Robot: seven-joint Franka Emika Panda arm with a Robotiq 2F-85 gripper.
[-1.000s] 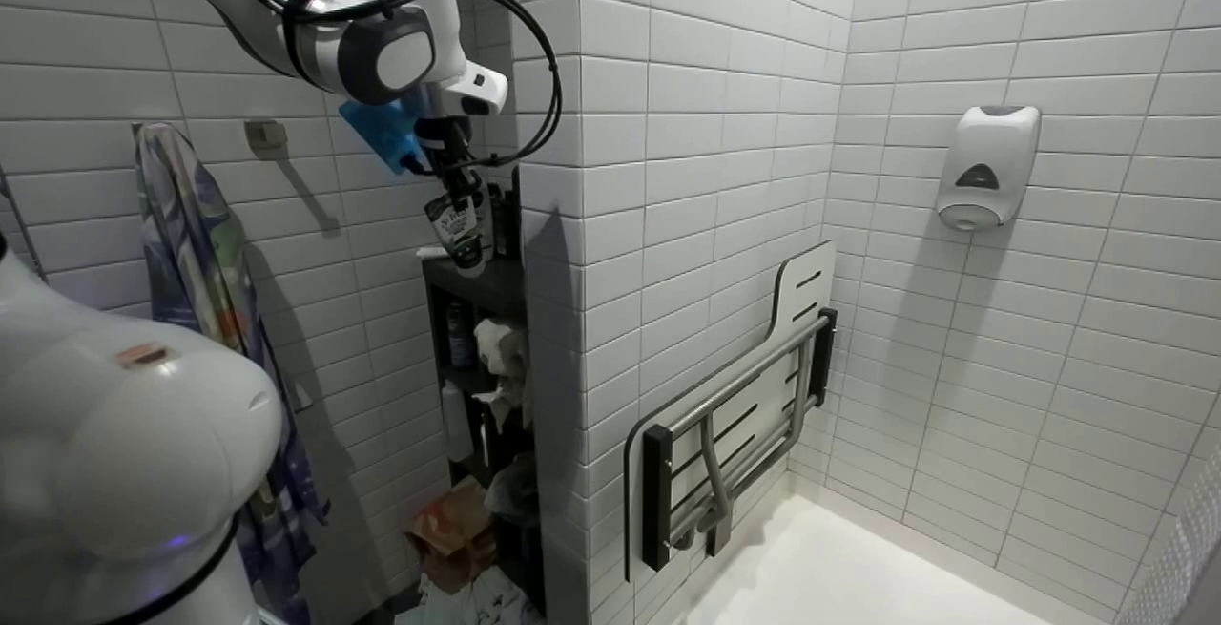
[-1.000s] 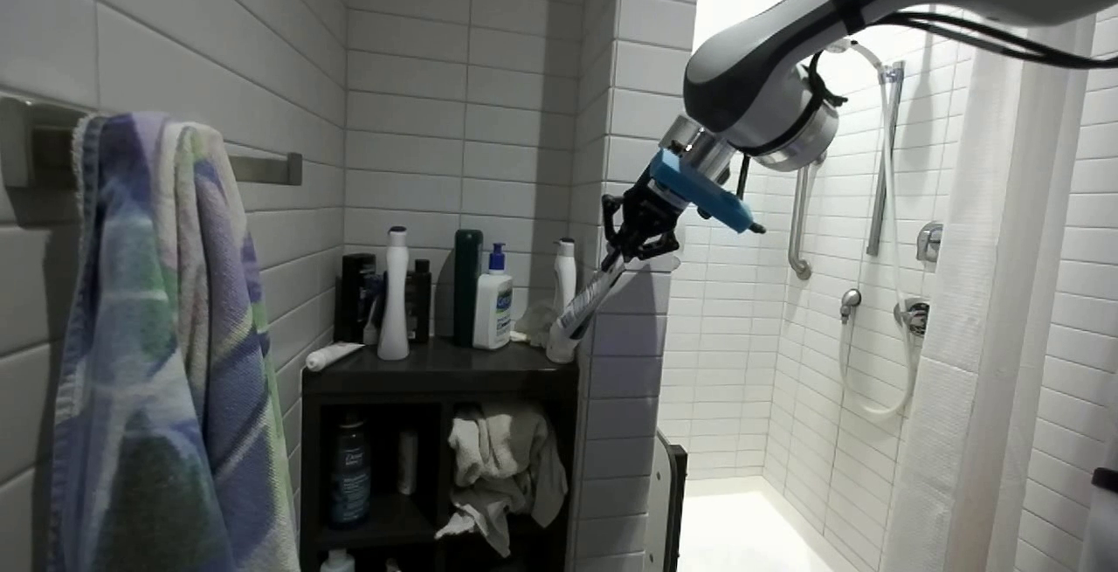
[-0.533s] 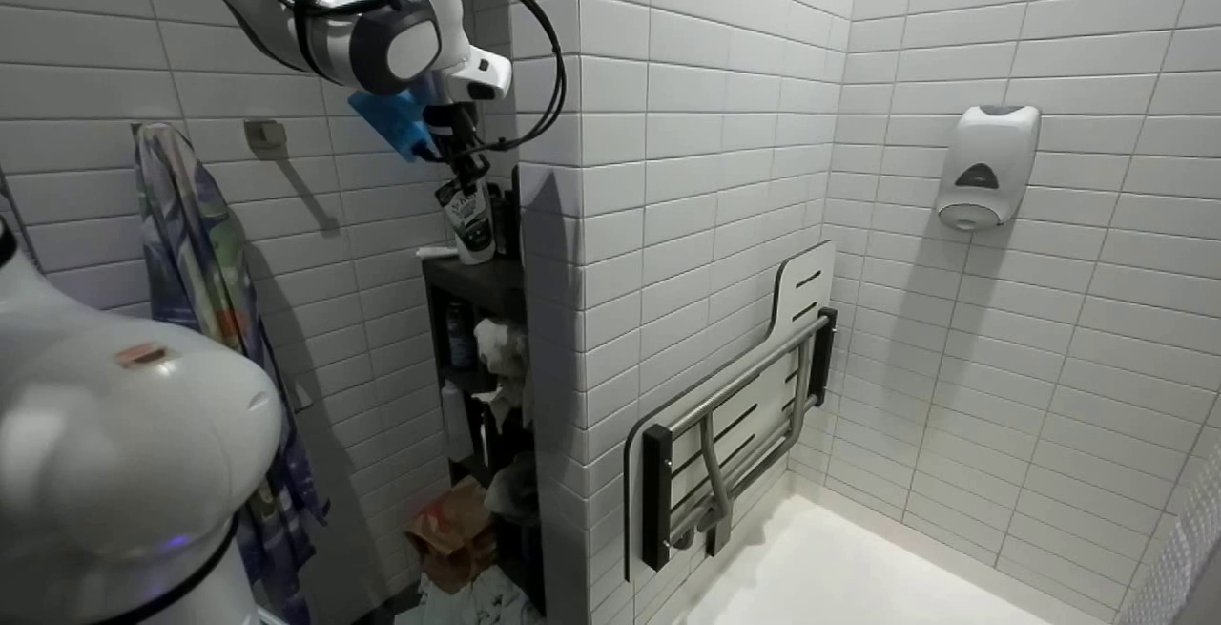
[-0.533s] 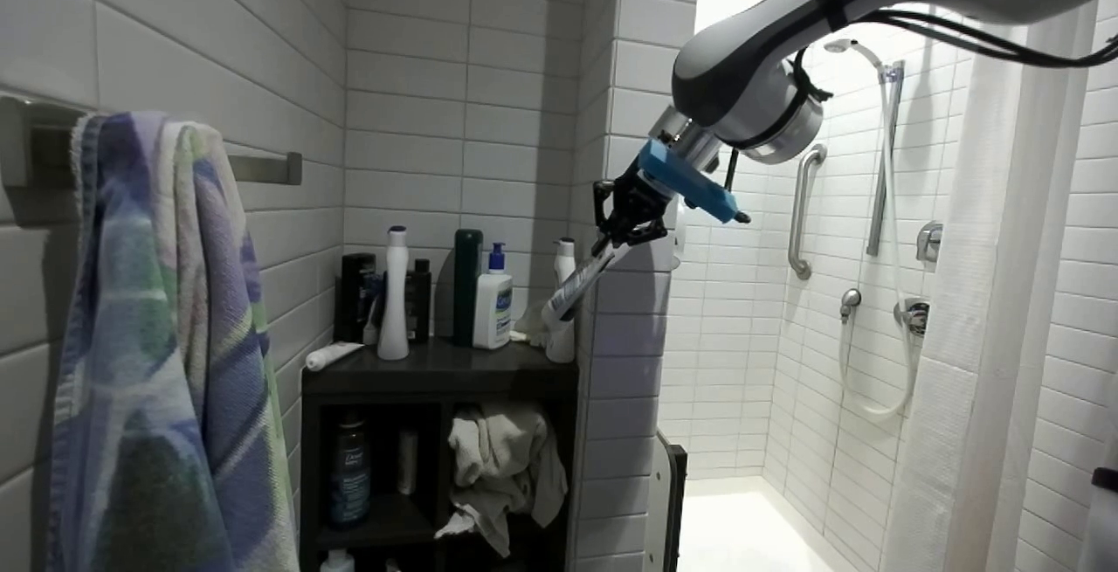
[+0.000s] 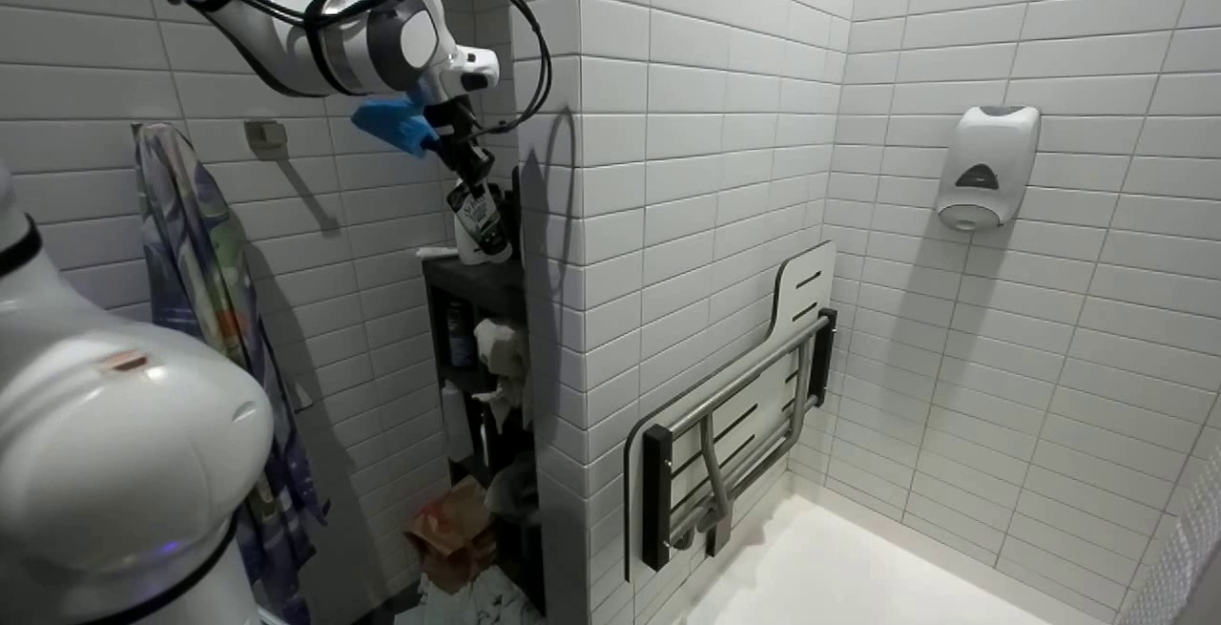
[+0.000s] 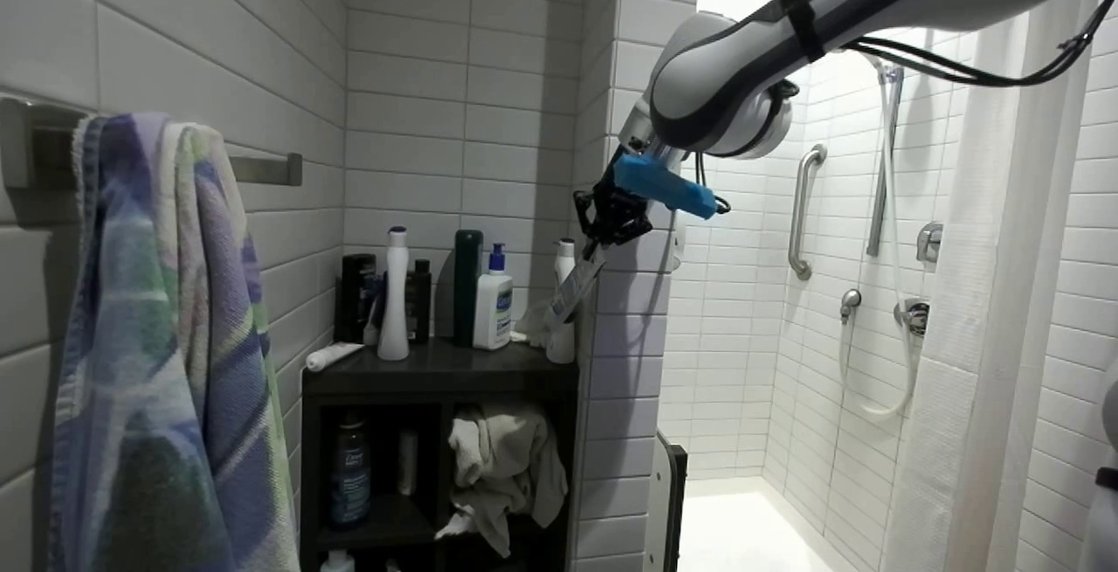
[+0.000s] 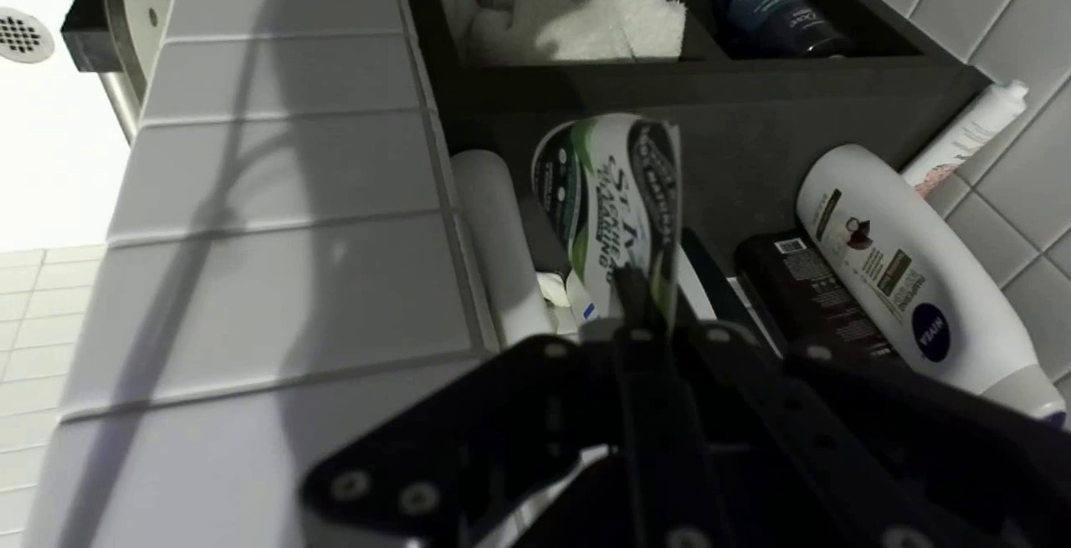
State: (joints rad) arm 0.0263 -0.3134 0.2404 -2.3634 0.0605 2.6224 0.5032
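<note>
My gripper (image 7: 651,305) is shut on the upper end of a thin squeeze tube (image 7: 615,197) with a white, green and black label. The tube slants down from the fingertips in both exterior views. In an exterior view the tube (image 6: 576,288) hangs above the right end of the dark shelf unit (image 6: 437,368), in front of a white bottle (image 6: 562,345) that it partly covers. Whether the two touch I cannot tell. Near it on the shelf top stand a white pump bottle (image 6: 494,314), a dark green bottle (image 6: 467,288) and a white lotion bottle (image 7: 899,268).
A tiled wall corner (image 6: 624,362) rises close beside the gripper and shelf. A small white tube (image 6: 334,354) lies at the shelf's left end. Crumpled cloths (image 6: 507,458) fill a compartment below. A towel (image 6: 166,336) hangs on the left wall, and a folded seat (image 5: 734,434) is mounted in the shower.
The gripper carries the tube further over the shelf: leftward and slightly up in the view facing the shelf, rightward in the view facing the shower. The grip stays shut and the bottles stand unmoved.
</note>
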